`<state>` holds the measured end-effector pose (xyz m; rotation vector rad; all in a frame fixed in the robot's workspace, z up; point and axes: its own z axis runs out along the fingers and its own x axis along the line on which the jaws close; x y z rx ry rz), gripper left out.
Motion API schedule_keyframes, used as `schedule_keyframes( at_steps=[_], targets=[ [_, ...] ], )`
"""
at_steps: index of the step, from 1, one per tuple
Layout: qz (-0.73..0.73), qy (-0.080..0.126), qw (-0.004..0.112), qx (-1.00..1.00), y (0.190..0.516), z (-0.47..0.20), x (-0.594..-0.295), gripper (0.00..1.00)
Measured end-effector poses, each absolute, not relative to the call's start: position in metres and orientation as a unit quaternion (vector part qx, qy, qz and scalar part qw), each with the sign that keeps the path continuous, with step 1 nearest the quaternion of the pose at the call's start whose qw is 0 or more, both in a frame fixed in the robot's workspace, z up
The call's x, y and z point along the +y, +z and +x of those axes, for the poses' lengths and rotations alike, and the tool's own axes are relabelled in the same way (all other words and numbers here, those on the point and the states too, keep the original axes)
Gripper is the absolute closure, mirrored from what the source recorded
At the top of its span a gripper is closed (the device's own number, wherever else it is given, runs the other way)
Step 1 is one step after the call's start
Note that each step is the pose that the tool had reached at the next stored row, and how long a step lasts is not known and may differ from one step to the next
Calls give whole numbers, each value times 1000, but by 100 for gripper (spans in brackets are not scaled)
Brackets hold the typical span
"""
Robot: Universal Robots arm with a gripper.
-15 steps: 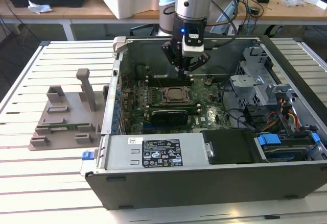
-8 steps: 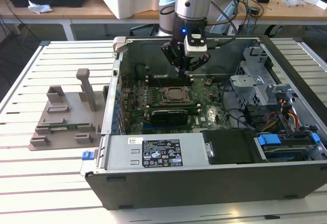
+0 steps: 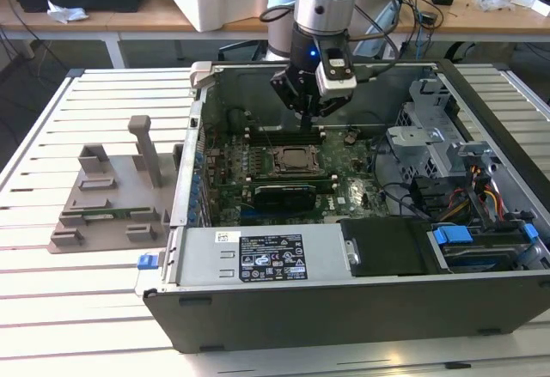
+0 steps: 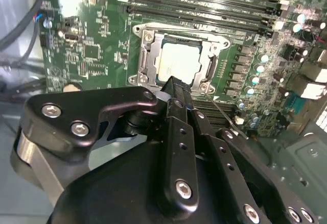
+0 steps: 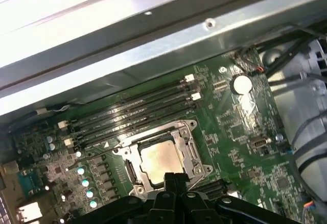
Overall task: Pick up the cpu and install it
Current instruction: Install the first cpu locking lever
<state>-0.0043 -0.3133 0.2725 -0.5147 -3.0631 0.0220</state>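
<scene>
The cpu [image 4: 179,60] is seated flat in the socket [image 4: 144,55] of the motherboard [image 4: 92,55], squared by the metal frame. The gripper [image 4: 173,83] is poised just above it, fingers [image 4: 177,132] pressed together on nothing, apparently so the chip is left untouched

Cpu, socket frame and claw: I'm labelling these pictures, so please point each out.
cpu [image 5: 159,158]: first wrist view, middle of its metal top.
socket frame [image 4: 147,55]: second wrist view, its side bar.
claw [image 5: 174,177]: first wrist view, between its fingertips.
</scene>
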Motion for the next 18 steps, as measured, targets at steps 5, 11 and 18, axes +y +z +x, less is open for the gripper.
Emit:
schedule_keyframes(
  at_steps=[5,11,18],
  targets=[
    [-125,7,18,-992,273,-4,-313,89],
    [-70,8,17,-997,273,-4,-313,89],
    [-24,9,17,-1000,273,-4,-313,89]
  ],
)
